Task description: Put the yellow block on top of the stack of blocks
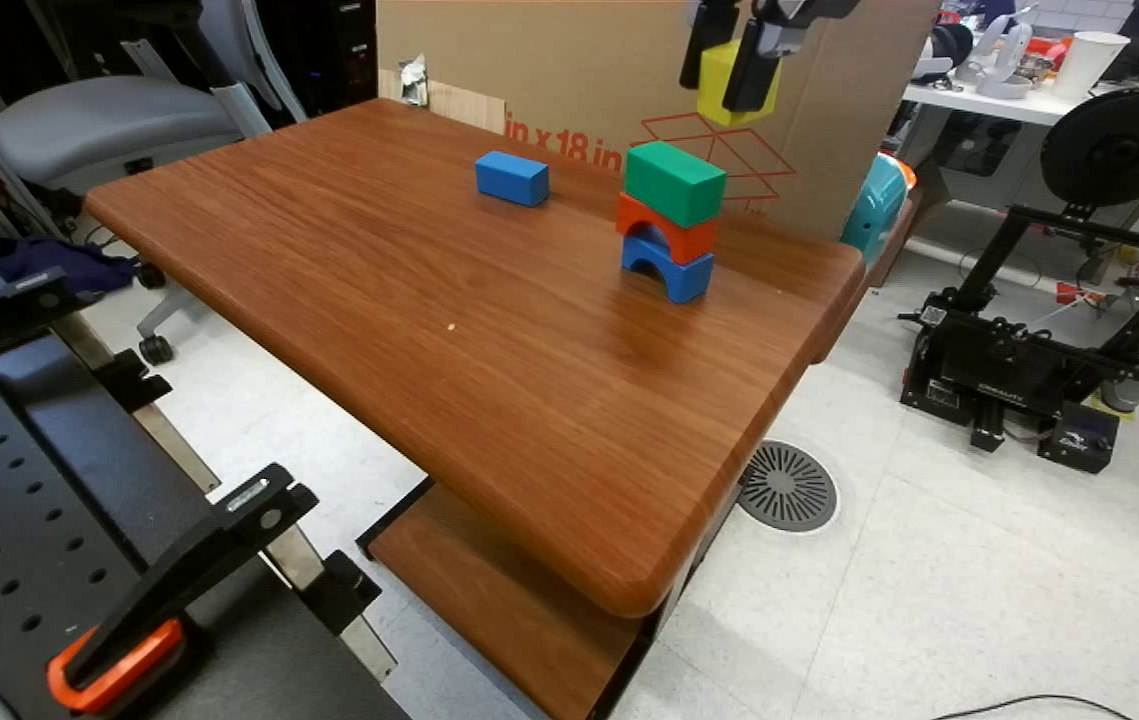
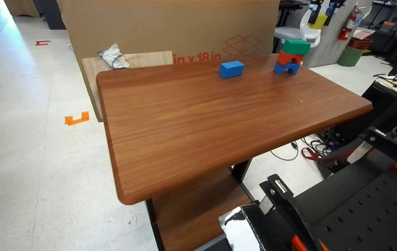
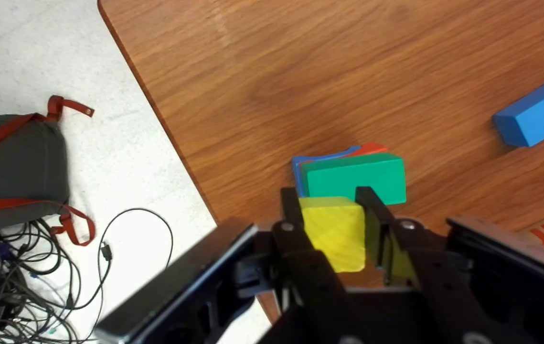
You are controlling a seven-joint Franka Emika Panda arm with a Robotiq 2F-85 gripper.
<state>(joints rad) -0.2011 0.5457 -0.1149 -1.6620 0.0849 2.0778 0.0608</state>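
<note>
Table (image 1: pixel 479 345) before me, one, bearing one three-block stack (image 1: pixel 674 215).
At the stack's one o'clock, above and apart, two fingers (image 1: pixel 751 72) of one gripper (image 1: pixel 719 92) pinch one yellow block (image 1: pixel 717 78); farther off, at ten o'clock, lies one loose blue block (image 1: pixel 512 179).

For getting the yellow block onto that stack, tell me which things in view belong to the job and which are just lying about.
For the job:
yellow block, held in the end effector
stack: green block on red arch on blue arch

Just lying about:
blue block, apart from the stack
silvery scrap
bag
3D printer
</note>
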